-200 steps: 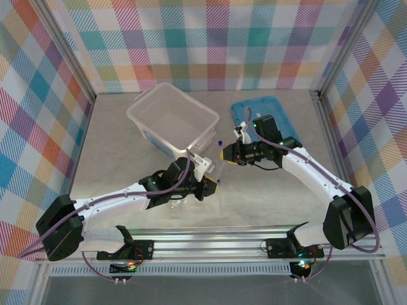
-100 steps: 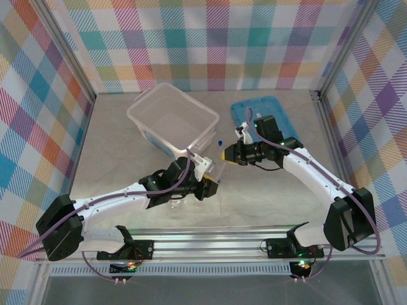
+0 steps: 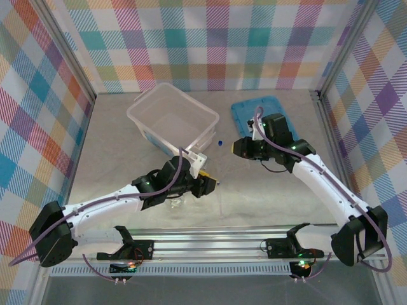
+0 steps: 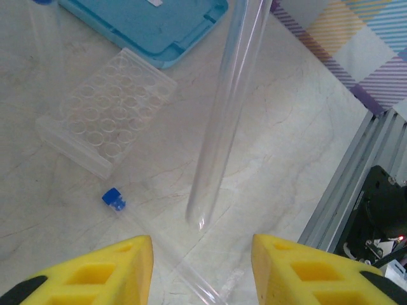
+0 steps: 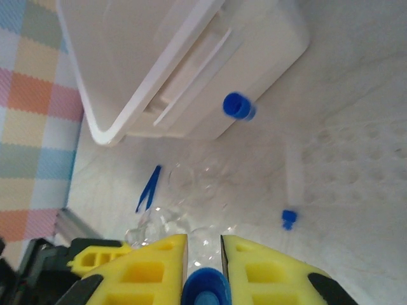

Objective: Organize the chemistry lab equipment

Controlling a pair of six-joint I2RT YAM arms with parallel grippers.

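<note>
One big white tub [image 3: 168, 121] sits at the back left of the table. A flat blue lid [image 3: 257, 109] lies to its right, well apart. A clear tray of small wells [image 4: 105, 111] lies flat just in front of the lid.

The right gripper [image 5: 203, 241] is clenched on the blue cap of the hanging tube [image 4: 222, 108]. That tube's long axis runs nearly upright with a slight tilt, cap up and rounded closed end pointing down at the table. I cannot tell whether the end touches the table. The left gripper [image 4: 200, 251] is released, its yellow fingers spread. The hanging tube's lower end is just ahead of the gap, touching neither finger.

The lying tube [image 4: 159, 241] rests flat on the table, cap toward the tray, its body running back between the left fingers. The standing tube [image 5: 238, 106] is upright just beside the tub's near wall, cap up.

Some clear glassware [image 5: 191, 183] stands near the tub's corner, too faint to tell piece from piece. Just beside it the dark-blue tweezers [image 5: 148, 188] lie flat, their long axis on a slant.
</note>
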